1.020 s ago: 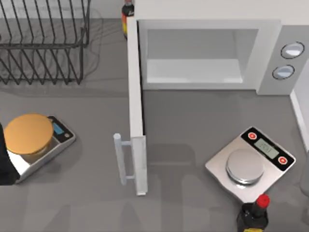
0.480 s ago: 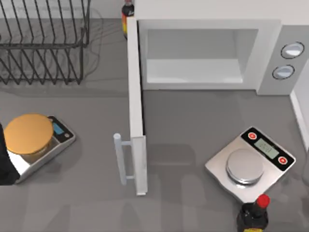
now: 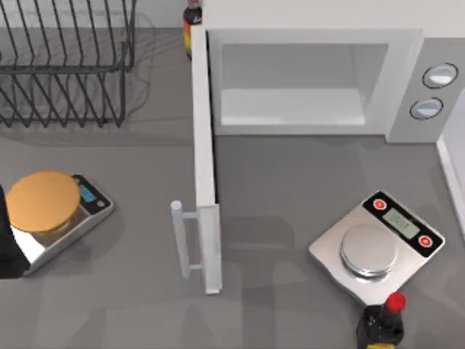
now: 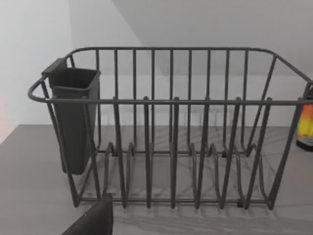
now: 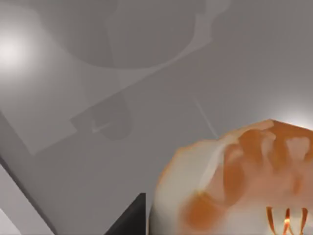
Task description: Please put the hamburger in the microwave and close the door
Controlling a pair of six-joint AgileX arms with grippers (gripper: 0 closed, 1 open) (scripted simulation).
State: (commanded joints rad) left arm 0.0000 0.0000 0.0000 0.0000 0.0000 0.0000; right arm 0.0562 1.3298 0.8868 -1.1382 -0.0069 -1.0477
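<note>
**Burger held off to the right, oven open**

Nothing on the worktop (image 3: 290, 182) has moved in the last second: seen from above, the door, both scales and the red-capped bottle (image 3: 381, 323) lie just as they did.

The right gripper (image 5: 139, 215) has the hamburger (image 5: 234, 176) close under its wrist camera. One dark finger (image 5: 128, 221) is pressed against the bun's pale side, so the fingers are closed on it, with grey worktop behind.

The microwave (image 3: 312, 40) stands at the back right with its cavity bare. Its door (image 3: 203, 145) is swung fully open and juts edge-on toward the front, the white bar handle (image 3: 179, 240) on its left face.

The left gripper (image 4: 94, 219) is parked at the table's left side, facing the wire dish rack (image 4: 171, 127); I cannot tell how its fingers are set.

An orange-topped scale (image 3: 43, 200) sits at the front left and a silver-plated scale (image 3: 374, 247) at the front right, just behind the bottle.
</note>
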